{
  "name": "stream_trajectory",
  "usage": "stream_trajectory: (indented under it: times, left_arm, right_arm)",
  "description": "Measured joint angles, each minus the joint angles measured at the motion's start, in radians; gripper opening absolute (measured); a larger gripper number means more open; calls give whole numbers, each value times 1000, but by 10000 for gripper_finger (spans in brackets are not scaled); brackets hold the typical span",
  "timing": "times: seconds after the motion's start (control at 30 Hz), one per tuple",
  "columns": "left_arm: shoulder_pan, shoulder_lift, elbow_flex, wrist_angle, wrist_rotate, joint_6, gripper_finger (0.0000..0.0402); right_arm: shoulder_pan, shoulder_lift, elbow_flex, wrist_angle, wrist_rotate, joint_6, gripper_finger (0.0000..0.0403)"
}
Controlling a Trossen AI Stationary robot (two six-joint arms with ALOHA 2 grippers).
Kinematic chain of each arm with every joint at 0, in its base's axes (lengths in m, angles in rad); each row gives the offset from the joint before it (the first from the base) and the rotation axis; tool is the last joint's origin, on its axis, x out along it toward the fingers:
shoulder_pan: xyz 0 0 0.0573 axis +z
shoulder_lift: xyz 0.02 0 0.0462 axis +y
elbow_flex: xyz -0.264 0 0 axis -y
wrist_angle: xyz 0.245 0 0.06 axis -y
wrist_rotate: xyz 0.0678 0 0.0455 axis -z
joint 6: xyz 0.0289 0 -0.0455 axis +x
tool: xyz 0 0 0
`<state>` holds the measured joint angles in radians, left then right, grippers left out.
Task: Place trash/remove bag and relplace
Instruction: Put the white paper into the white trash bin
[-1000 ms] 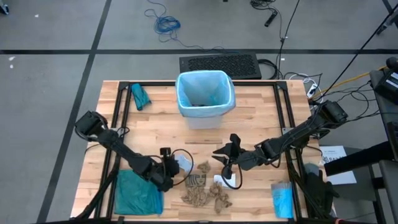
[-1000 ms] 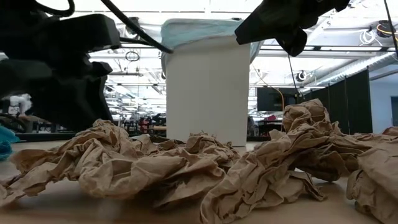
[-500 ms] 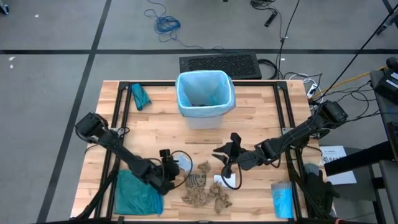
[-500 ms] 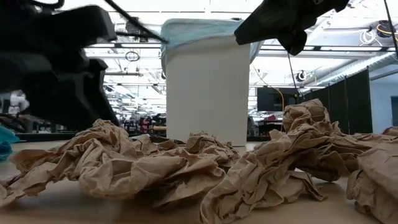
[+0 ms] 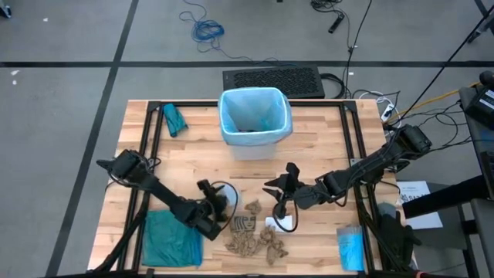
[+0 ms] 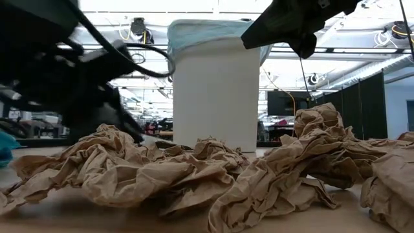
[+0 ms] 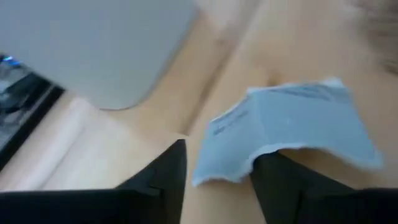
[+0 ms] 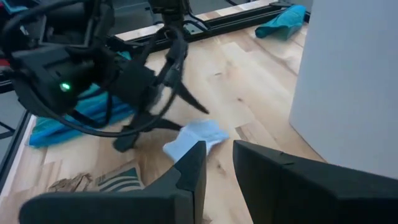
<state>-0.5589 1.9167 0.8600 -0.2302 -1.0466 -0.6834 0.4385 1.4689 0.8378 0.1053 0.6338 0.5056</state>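
The trash is a heap of crumpled brown paper (image 5: 251,235) near the table's front edge, with a pale whitish wrapper (image 7: 292,118) lying bent on the table just left of it. My left gripper (image 7: 221,151) is low over the table, open, with one finger on either side of the wrapper's near edge. My right gripper (image 5: 276,191) hangs above the table right of the wrapper, its fingers (image 8: 193,168) a narrow gap apart with nothing between them. The pale blue bag (image 5: 255,108) lines the white bin (image 5: 255,143) at the far middle. My left gripper comes slanting down from the table's left, and the wrapper's near edge (image 7: 224,174) lies between its open fingers. The wrapper lies creased on the table, its near edge arched up. Whether a finger touches it, I cannot tell.
A teal-green bag (image 5: 170,239) lies at the near left and a small teal bundle (image 5: 174,120) at the far left. A folded blue packet (image 5: 351,247) is at the near right, and a small white thing (image 5: 285,224) lies under the right gripper. Black frame rails (image 5: 147,154) run along the table's sides.
My left gripper has sunk toward the table and moved a little toward the wrapper and the paper heap, rolling and tipping as it went. The wrapper, the paper and my right gripper have stayed where they were.
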Motion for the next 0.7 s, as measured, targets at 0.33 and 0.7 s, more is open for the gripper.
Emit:
stream_trajectory:
  times: [0.33, 0.7]
  left_arm:
    - [10, -114, -4, -20, 87, 72, 3]
    - [-88, -475, 26, -16, -2, 285, 1]
  right_arm:
    - [0, 0, 0, 0, 12, -4, 73]
    - [2, 0, 0, -2, 19, -12, 73]
